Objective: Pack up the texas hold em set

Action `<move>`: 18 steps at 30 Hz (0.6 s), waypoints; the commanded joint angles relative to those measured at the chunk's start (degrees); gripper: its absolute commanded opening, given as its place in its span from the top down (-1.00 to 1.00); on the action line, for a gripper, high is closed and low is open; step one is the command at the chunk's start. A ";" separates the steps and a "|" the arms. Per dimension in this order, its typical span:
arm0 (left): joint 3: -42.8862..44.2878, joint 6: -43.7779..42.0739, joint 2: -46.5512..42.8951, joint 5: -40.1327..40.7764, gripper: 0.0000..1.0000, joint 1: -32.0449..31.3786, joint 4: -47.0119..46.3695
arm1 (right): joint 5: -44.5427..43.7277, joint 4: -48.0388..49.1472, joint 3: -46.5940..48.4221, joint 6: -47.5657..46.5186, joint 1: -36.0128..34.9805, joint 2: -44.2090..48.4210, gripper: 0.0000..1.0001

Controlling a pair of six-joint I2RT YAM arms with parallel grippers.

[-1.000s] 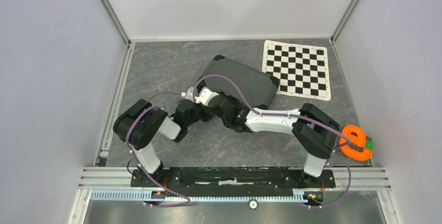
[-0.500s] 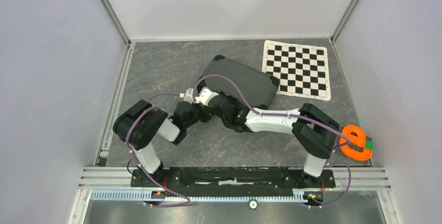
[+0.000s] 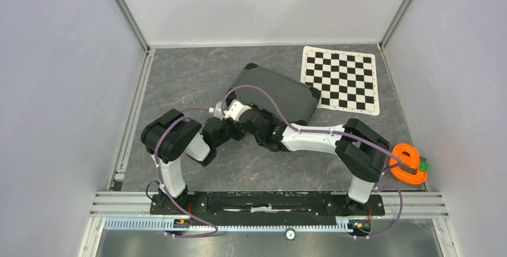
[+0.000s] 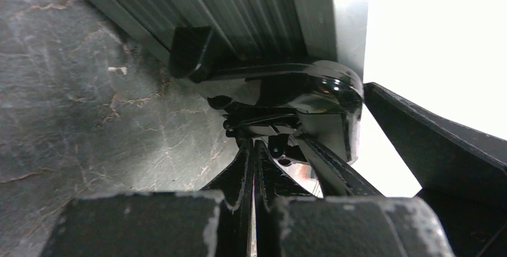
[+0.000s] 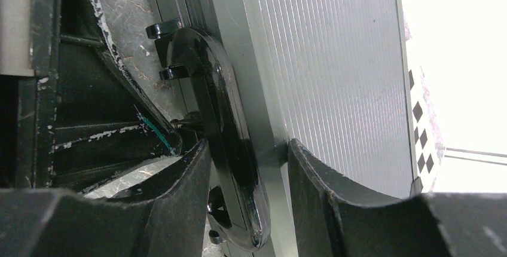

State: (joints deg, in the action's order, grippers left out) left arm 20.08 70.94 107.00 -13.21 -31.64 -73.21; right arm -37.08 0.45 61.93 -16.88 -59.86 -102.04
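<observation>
The black hinged case [image 3: 281, 92] lies shut and tilted at the table's middle back. Its ribbed grey side shows at the top of the left wrist view [image 4: 251, 6] and fills much of the right wrist view [image 5: 335, 60]. Both grippers are at its near left edge, by the glossy black handle [image 5: 221, 119]. My right gripper [image 5: 248, 149] straddles the handle and the case's rim, with a finger pressed on each side. My left gripper [image 4: 254, 149] is shut and empty, its tips just under the handle [image 4: 287, 86]. Chips, card decks and dice are out of view.
A black-and-white chequered mat [image 3: 342, 79] lies at the back right, touching the case's corner. An orange e-shaped piece [image 3: 408, 162] sits at the right edge. Grey walls close in three sides, with a metal rail [image 3: 134, 107] along the left.
The left arm's elbow has swung to the right, closer to its gripper. Both grippers and the case stay where they were.
</observation>
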 commanded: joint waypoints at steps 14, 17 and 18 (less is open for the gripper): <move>7.43 -4.86 -2.90 3.04 0.96 -0.44 20.56 | 5.28 -8.03 0.58 4.27 1.50 -3.37 0.34; 8.12 -6.10 -3.80 3.51 0.96 -0.45 23.57 | 7.70 -7.84 0.61 5.26 1.78 -2.07 0.34; 8.50 -6.58 -4.26 3.85 0.96 -0.44 25.18 | 9.59 -7.67 0.57 5.79 2.16 -1.43 0.34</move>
State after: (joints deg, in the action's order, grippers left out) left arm 25.76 69.32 103.77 -13.82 -32.12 -56.53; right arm -36.27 -2.00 63.31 -16.47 -59.57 -102.28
